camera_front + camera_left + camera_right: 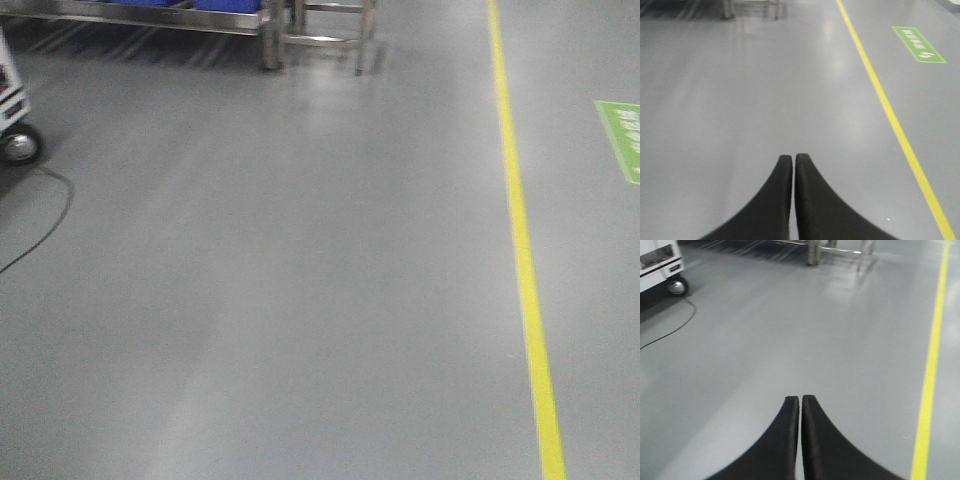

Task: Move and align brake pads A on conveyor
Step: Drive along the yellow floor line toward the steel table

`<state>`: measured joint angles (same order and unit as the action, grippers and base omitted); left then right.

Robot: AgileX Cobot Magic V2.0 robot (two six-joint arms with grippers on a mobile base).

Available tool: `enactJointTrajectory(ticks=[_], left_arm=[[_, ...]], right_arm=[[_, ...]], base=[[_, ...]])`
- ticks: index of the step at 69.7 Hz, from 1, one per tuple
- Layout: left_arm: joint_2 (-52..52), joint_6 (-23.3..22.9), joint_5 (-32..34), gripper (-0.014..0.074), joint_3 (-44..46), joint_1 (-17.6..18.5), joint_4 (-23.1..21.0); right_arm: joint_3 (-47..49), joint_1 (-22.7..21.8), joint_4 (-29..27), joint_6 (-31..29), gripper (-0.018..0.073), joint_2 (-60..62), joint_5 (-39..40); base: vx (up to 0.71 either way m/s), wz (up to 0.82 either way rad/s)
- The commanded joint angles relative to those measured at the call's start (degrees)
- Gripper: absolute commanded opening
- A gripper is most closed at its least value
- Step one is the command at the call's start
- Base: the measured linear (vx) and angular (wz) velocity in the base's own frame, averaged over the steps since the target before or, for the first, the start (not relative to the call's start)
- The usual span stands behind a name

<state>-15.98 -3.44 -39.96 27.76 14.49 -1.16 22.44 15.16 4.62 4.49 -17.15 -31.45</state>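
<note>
Left gripper [793,160], right gripper [800,401] pinched together, empty, above grey floor [300,300]; yellow line [520,250] right, steel rack [270,40] ahead.

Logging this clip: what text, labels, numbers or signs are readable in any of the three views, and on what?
The green floor sign, right of the yellow line: white characters, too blurred to read.
The white cart: a dark panel, no legible text.
No other writing shows, so nothing can be quoted.
</note>
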Motion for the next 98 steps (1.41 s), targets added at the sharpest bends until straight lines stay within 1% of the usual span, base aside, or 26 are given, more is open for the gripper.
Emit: enactJointTrajectory(ticks=[1, 22, 53, 73, 98], left_arm=[[-0.7, -0.1, 4.0, -0.0006, 1.4, 0.4, -0.2], [-0.7, -0.1, 4.0, -0.0006, 1.4, 0.4, -0.2], [-0.7, -0.1, 4.0, -0.0006, 1.4, 0.4, -0.2], [-0.7, -0.1, 4.0, -0.0006, 1.4, 0.4, -0.2], [-0.7, -0.1, 4.0, -0.0006, 1.4, 0.4, -0.2]], right_arm=[[1.5, -0.1, 0.7, -0.3, -0.0004, -0.5, 3.6], [1.5, -0.1, 0.7, -0.3, -0.0004, -0.5, 3.6], [1.5, -0.1, 0.7, -0.3, -0.0004, -0.5, 3.6], [1.5, -0.1, 0.7, -0.3, -0.0004, -0.5, 3.6], [1.5, -0.1, 0.7, -0.3, -0.0004, -0.5, 3.6]], base=[[-0.03, -0.6], [-0.01, -0.46], [0.1, -0.14], [0.25, -0.09], [0.4, -0.05]])
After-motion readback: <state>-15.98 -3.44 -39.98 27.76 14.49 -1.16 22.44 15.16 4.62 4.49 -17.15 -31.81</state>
